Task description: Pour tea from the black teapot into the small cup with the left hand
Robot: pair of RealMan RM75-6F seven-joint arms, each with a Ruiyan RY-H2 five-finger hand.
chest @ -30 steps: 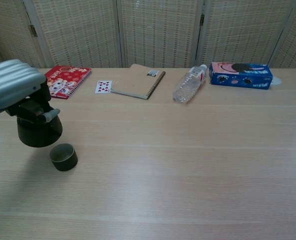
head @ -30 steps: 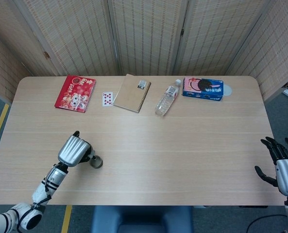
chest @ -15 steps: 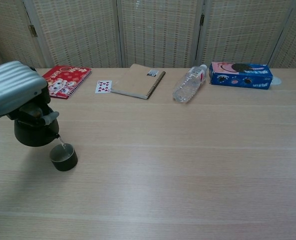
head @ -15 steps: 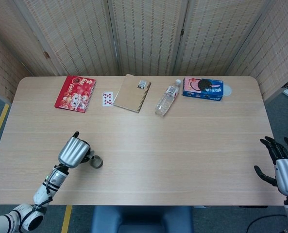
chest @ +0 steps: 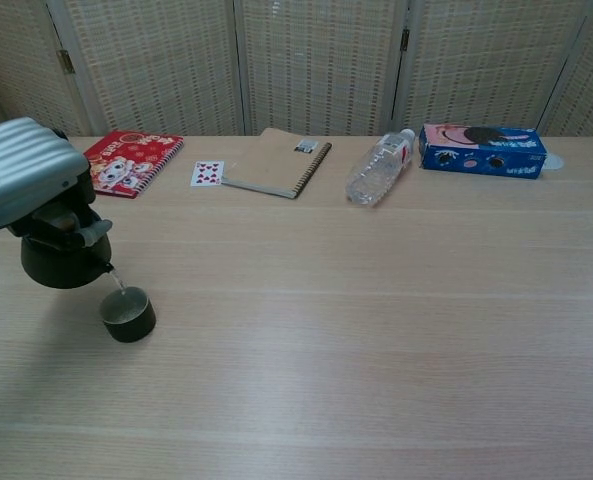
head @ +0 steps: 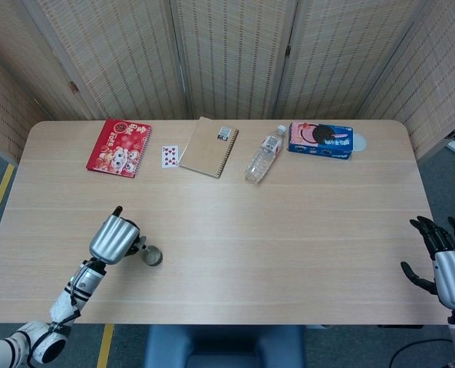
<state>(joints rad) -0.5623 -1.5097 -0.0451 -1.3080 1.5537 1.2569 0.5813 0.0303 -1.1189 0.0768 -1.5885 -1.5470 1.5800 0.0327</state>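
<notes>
- Two hands show: the left hand (chest: 24,172) at the left edge of the chest view grips the black teapot (chest: 61,262), holding it raised and tilted over the tabletop (chest: 376,320).
- A thin stream runs from the teapot's spout down into the small cup (chest: 127,313), which stands upright on the tabletop just right of and below the pot, at lower left of the frame.
- In the head view the right hand (head: 442,257) sits at the lower right corner, off the tabletop's edge, fingers spread apart and holding nothing.
- Along the far edge, from left to right, lie a red booklet (chest: 131,162), a playing card (chest: 207,173), a brown spiral notebook (chest: 274,163), a clear plastic bottle (chest: 377,170) on its side, and a blue biscuit box (chest: 482,150).
</notes>
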